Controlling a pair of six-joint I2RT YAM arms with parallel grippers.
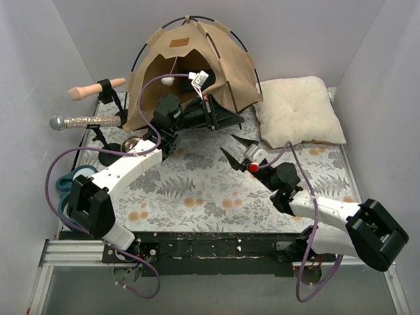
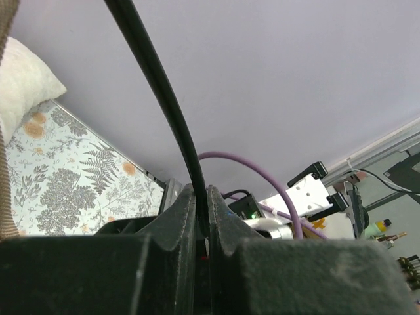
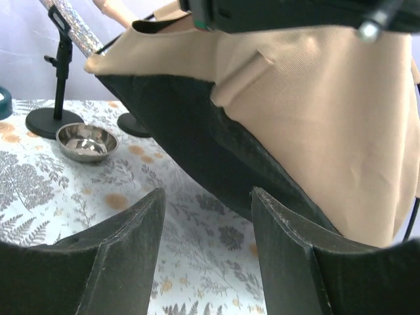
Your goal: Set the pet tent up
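From above, my left gripper (image 1: 213, 113) reaches across the front of the tent (image 1: 197, 59), its tips on a pole by the front right corner. The tent stands at the far end of the floral table (image 1: 197, 190), beside a pillow (image 1: 298, 108). The right gripper (image 1: 235, 147) hovers near it, spread apart. Left wrist: clamped on a thin black pole (image 2: 161, 92). Right wrist: tent fabric close ahead, a bowl (image 3: 85, 141) to the left.

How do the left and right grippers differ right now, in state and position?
The left gripper is shut on a thin black pole of the pet tent; the right gripper is open, nothing between its jaws. The left gripper sits at the tent's front right corner; the right gripper hangs over the table in front, clear of the fabric. Both are black; only the right one faces the tent.
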